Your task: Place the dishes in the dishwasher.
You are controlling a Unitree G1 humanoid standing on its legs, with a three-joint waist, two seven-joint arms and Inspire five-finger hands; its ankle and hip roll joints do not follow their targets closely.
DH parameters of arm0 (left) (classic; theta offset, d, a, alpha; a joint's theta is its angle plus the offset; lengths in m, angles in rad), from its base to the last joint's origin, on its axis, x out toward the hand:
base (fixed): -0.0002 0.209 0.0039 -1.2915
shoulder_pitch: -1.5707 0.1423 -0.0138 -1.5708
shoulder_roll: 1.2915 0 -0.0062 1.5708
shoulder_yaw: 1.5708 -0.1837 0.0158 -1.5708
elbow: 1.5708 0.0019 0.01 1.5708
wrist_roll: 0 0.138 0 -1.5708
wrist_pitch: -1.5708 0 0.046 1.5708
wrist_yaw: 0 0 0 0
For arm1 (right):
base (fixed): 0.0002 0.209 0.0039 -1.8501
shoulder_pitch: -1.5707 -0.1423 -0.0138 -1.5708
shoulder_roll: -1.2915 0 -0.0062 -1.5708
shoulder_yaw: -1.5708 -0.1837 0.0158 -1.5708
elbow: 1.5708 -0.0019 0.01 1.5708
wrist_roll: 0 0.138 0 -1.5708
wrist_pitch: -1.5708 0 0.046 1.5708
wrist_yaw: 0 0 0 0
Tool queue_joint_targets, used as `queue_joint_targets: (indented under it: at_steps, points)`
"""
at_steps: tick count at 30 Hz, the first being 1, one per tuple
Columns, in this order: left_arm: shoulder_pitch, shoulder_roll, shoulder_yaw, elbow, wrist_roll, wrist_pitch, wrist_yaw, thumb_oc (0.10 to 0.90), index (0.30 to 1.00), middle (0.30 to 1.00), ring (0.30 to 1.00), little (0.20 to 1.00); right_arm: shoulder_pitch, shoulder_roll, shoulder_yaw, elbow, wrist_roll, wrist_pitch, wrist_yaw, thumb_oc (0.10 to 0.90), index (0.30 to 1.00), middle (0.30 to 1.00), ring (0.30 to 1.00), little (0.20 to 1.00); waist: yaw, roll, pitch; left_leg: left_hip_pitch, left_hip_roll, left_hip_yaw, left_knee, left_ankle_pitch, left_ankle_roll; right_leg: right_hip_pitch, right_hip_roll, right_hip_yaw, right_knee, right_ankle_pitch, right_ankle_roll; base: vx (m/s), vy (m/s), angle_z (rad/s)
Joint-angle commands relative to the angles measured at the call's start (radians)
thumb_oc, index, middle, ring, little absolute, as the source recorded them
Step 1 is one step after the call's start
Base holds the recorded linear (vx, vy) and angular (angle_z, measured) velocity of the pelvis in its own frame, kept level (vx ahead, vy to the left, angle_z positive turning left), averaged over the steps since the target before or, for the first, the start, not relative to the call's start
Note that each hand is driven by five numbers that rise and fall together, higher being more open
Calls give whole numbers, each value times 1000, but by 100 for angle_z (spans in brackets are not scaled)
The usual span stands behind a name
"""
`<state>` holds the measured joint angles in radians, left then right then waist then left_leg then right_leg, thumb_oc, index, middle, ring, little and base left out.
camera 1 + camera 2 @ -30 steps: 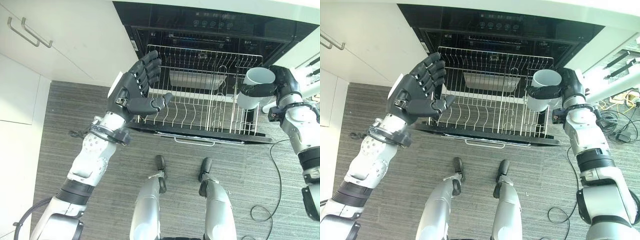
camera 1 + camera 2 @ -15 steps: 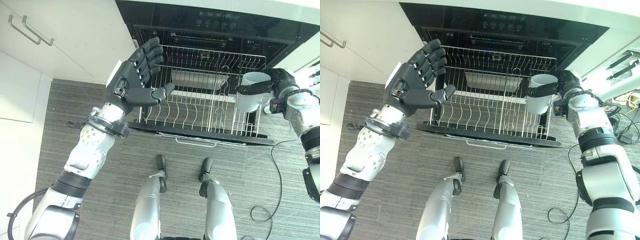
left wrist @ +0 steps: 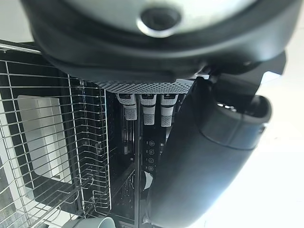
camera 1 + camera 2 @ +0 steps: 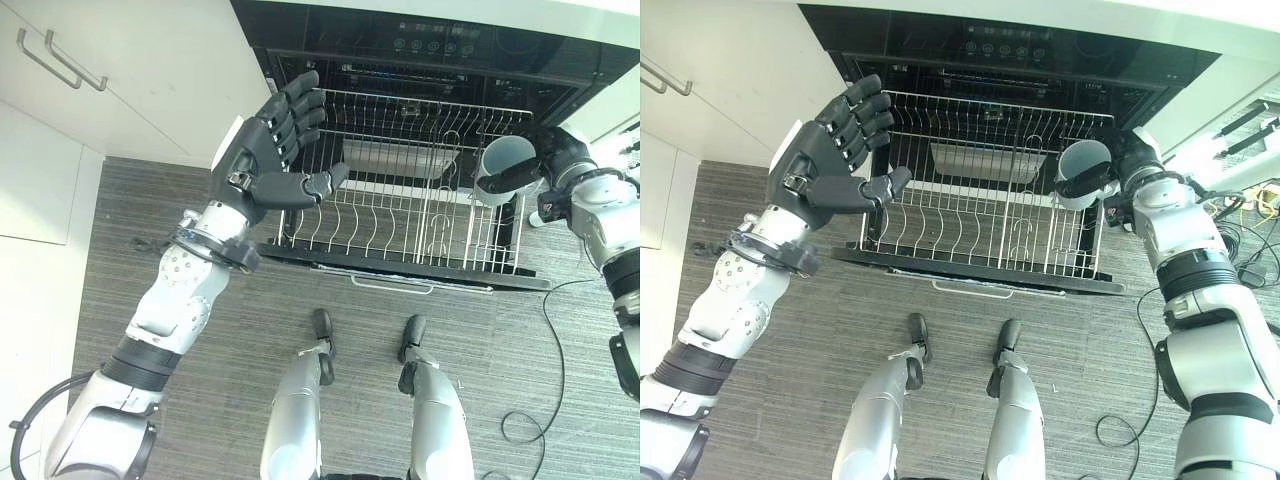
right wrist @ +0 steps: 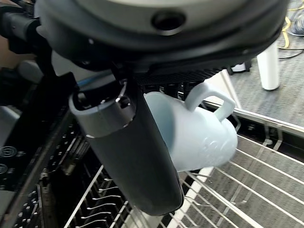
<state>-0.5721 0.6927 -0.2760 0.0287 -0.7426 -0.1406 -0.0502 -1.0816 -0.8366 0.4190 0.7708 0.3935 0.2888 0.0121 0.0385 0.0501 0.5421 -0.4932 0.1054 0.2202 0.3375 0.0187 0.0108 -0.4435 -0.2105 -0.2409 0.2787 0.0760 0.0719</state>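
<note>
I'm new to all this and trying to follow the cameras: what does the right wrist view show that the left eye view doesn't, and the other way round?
The right wrist view shows the pale mug's handle from close up, with the right hand's thumb across the mug.

The left eye view shows the left hand raised and open, holding nothing, and the white cabinet doors.

Both show the mug and the pulled-out wire rack beneath it.

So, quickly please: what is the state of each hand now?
Left hand: open, fingers spread, holding nothing, raised by the rack's left side.
Right hand: opening to let go of the pale mug, tilted over the rack's right side.
</note>
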Motion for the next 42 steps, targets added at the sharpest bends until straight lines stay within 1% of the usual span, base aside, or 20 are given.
queue_joint_targets:
  at_steps: [1, 4, 11, 14, 17, 20, 23, 26, 27, 29, 30, 31, 33, 34, 35, 36, 37, 40, 41, 42]
  points:
    - [-61, 26, 44, -120, -9, -137, -13, 800, 900, 900, 900, 900, -142, -111, 11, -107, -54, -104, -57, 800, 900, 900, 900, 900, 25, -20, -35, 128, -10, -110, -38, -169, -18, -17, 23, -7, 72, -138, 36, -67, -20, -2]
    - [-55, 24, 47, -126, -3, -140, -10, 800, 900, 900, 900, 900, -145, -112, 3, -145, -63, -114, -76, 800, 900, 900, 900, 900, 23, -18, -35, 125, -11, -112, -38, -168, -19, -16, 26, -5, 68, -139, 35, -24, 4, -5]
    - [-28, 10, 65, -137, 16, -149, -10, 800, 900, 900, 900, 900, -126, -107, -36, -270, -99, -73, -80, 800, 900, 900, 900, 900, 18, -20, -34, 118, -14, -112, -38, -165, -20, -11, 37, 6, 57, -143, 31, -2, 6, -2]
    - [-21, 7, 79, -141, 19, -150, -13, 800, 900, 900, 900, 900, -102, -108, -45, -304, -110, -57, -86, 800, 900, 900, 900, 900, 18, -26, -34, 118, -14, -111, -38, -163, -21, -5, 40, 6, 53, -146, 27, -4, 2, -1]
    - [-12, 7, 86, -147, 25, -149, -10, 800, 900, 900, 900, 900, -77, -110, -67, -339, -94, -59, -89, 800, 900, 900, 900, 900, 16, -30, -33, 121, -13, -111, -38, -162, -21, 1, 42, 5, 50, -146, 26, 0, 0, 0]
    - [5, 0, 101, -159, 35, -154, -4, 800, 900, 900, 900, 900, -37, -103, -109, -401, -88, -60, -98, 800, 900, 900, 900, 900, 13, -33, -32, 124, -12, -111, -38, -163, -22, 9, 48, 8, 45, -148, 25, 0, 0, 0]
    - [25, -7, 121, -175, 31, -172, -6, 800, 900, 900, 900, 900, 28, -97, -167, -491, -51, -60, -118, 800, 900, 900, 900, 900, 6, -36, -36, 128, -10, -110, -38, -166, -23, 20, 55, 8, 37, -152, 25, 0, 0, 0]
    - [47, -22, 148, -194, 14, -185, -15, 800, 900, 900, 900, 900, 126, -68, -241, -599, -30, -90, -148, 800, 900, 900, 900, 900, -4, -42, -38, 133, -7, -108, -38, -168, -24, 31, 64, 13, 30, -155, 22, 0, 0, 0]
    - [60, -35, 160, -205, 12, -226, -20, 800, 900, 900, 900, 900, 176, -41, -275, -643, -6, -103, -166, 800, 900, 900, 900, 900, -9, -43, -41, 137, -5, -107, -38, -169, -24, 37, 69, 15, 26, -156, 20, 0, 0, 0]
    - [79, -60, 175, -222, 32, -281, -21, 800, 900, 900, 900, 900, 251, 6, -324, -692, -13, -129, -183, 800, 900, 900, 900, 900, -16, -44, -44, 143, -4, -105, -38, -174, -25, 46, 74, 20, 21, -159, 18, 23, 46, -3]
    - [84, -73, 183, -231, 37, -295, -20, 800, 900, 900, 900, 900, 290, 36, -343, -721, -23, -139, -184, 800, 900, 900, 900, 900, -21, -45, -46, 148, -4, -104, -38, -177, -26, 49, 76, 24, 21, -163, 18, 16, 90, -4]
    - [97, -97, 196, -255, 65, -320, -9, 800, 900, 900, 900, 900, 372, 93, -371, -780, -15, -168, -201, 800, 900, 900, 900, 900, -28, -50, -50, 157, -7, -102, -38, -183, -26, 58, 79, 31, 21, -170, 18, 15, 100, -4]
    - [112, -115, 210, -272, 92, -336, 9, 800, 900, 900, 900, 900, 440, 144, -395, -836, -7, -188, -209, 800, 900, 900, 900, 900, -34, -55, -57, 167, -8, -98, -38, -189, -26, 66, 79, 36, 21, -177, 18, 26, 106, -4]
    - [128, -126, 227, -283, 110, -341, 36, 800, 900, 900, 900, 900, 490, 184, -414, -873, -14, -216, -214, 800, 900, 900, 900, 900, -38, -58, -63, 178, -11, -95, -38, -193, -25, 75, 79, 43, 21, -180, 18, 43, 128, -15]
    - [143, -133, 241, -287, 100, -351, 36, 800, 900, 900, 900, 900, 522, 203, -427, -898, -14, -224, -201, 800, 900, 900, 900, 900, -41, -60, -67, 187, -12, -93, -38, -197, -25, 80, 77, 47, 21, -183, 19, 53, 239, -29]
    - [182, -161, 267, -300, 101, -368, 34, 800, 900, 900, 900, 900, 591, 259, -443, -946, 2, -243, -199, 800, 900, 900, 900, 900, -44, -63, -79, 208, -22, -88, -38, -207, -23, 95, 66, 55, 21, -187, 23, 51, 259, -29]
    - [208, -170, 281, -306, 100, -375, 26, 800, 900, 900, 900, 900, 625, 276, -452, -965, 13, -252, -194, 800, 900, 900, 900, 900, -44, -67, -85, 220, -27, -85, -38, -214, -20, 103, 60, 59, 21, -188, 27, 48, 316, -19]
    - [300, -198, 315, -340, 122, -381, 9, 800, 900, 900, 900, 900, 751, 315, -494, -1000, 33, -317, -164, 800, 900, 900, 900, 900, -41, -74, -105, 258, -47, -74, -38, -233, -7, 130, 33, 67, 21, -183, 47, 40, 261, -6]
    - [339, -204, 327, -348, 129, -376, -8, 800, 900, 900, 900, 900, 802, 325, -513, -1009, 34, -347, -151, 800, 900, 900, 900, 900, -39, -74, -115, 272, -53, -71, -38, -239, -1, 143, 21, 71, 21, -178, 60, 86, 413, -5]
    - [413, -200, 360, -369, 145, -348, -46, 800, 900, 900, 900, 900, 885, 344, -556, -1042, 28, -384, -146, 800, 900, 900, 900, 900, -34, -70, -140, 295, -61, -79, -38, -252, 9, 167, 1, 82, 21, -158, 89, 96, 365, 1]
